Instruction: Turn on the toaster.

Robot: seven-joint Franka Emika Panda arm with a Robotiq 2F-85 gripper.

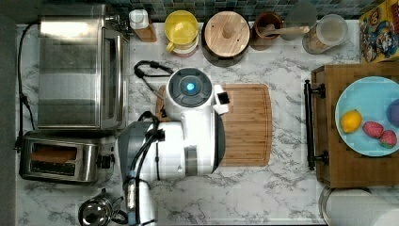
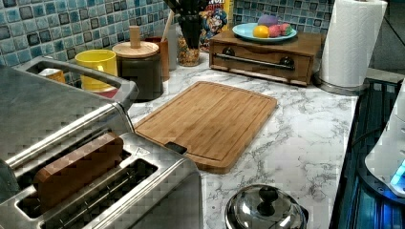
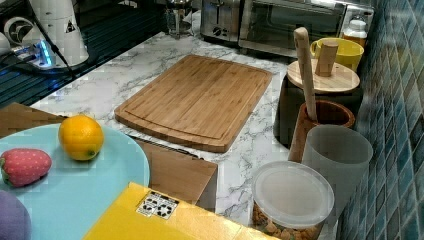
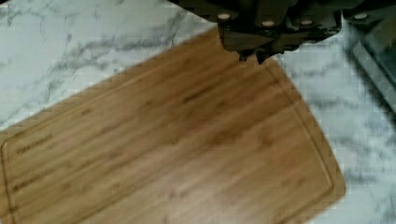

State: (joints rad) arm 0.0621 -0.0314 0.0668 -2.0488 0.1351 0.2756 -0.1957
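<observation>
The white Franka arm (image 1: pixel 183 141) is folded over the middle of the marble counter (image 1: pixel 263 188) in the top view, its wrist with a blue-lit cap sitting above the top view's left end of the bamboo cutting board (image 1: pixel 247 125). In the wrist view the gripper (image 4: pixel 256 58) hangs over one corner of that board, well above the wood, touching nothing; its dark fingertips look drawn close together, with nothing between them, though most of the fingers are cut off by the frame edge. The toaster (image 1: pixel 59 157) stands at the top view's lower left, just below the larger toaster oven (image 1: pixel 77 66) and above the small steel kettle (image 1: pixel 96 212); the arm is well apart from it. A brown slice (image 2: pixel 79 169) stands up out of one of its two slots in the left view. Its black lever knob (image 1: pixel 104 161) faces the arm in the top view, in plain view. In the right view the toaster is small and far off at the back, its details hard to make out.
</observation>
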